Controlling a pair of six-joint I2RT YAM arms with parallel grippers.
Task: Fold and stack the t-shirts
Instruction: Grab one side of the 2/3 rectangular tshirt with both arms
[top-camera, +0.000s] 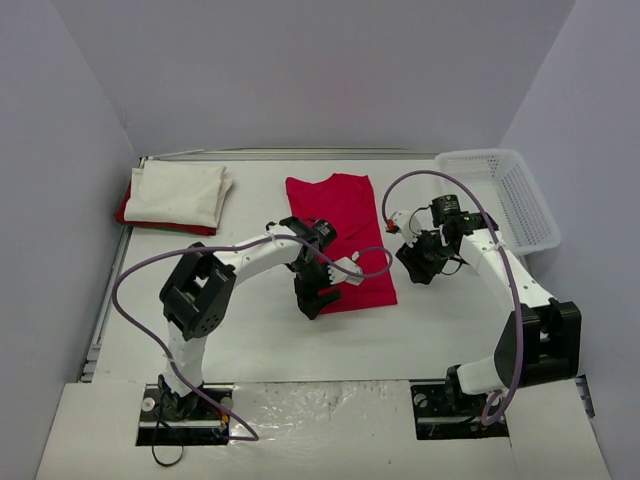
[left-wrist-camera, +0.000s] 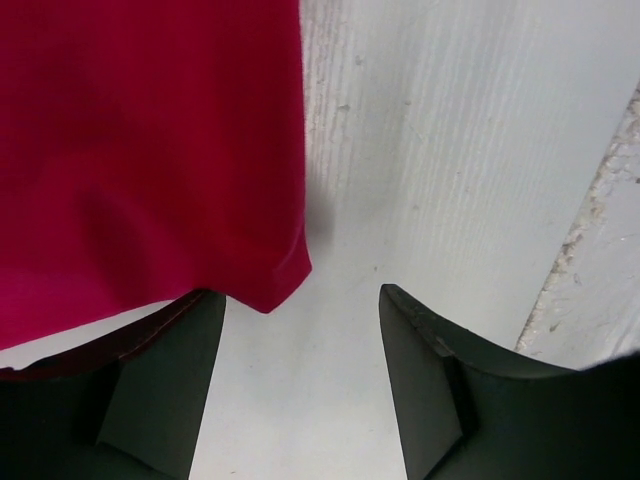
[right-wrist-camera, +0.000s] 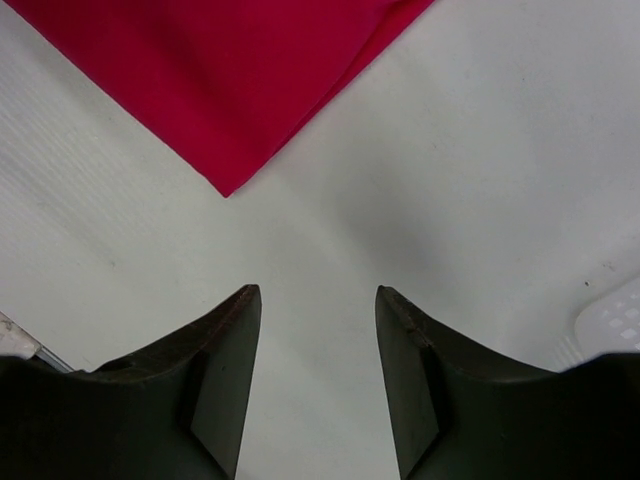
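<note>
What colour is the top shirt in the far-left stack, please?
The top shirt is white; best seen in the top external view.

I worked in a lab cell: grey panels (top-camera: 300, 70) along the frame's top and sides boxed a white table (top-camera: 270, 340).

A plain red t-shirt (top-camera: 338, 235) is lying on the white table (top-camera: 250, 330). Left of it a white shirt (top-camera: 178, 193) is covering another red shirt (top-camera: 124, 213). Right of it a white lattice basket (top-camera: 512, 192) is standing.
</note>
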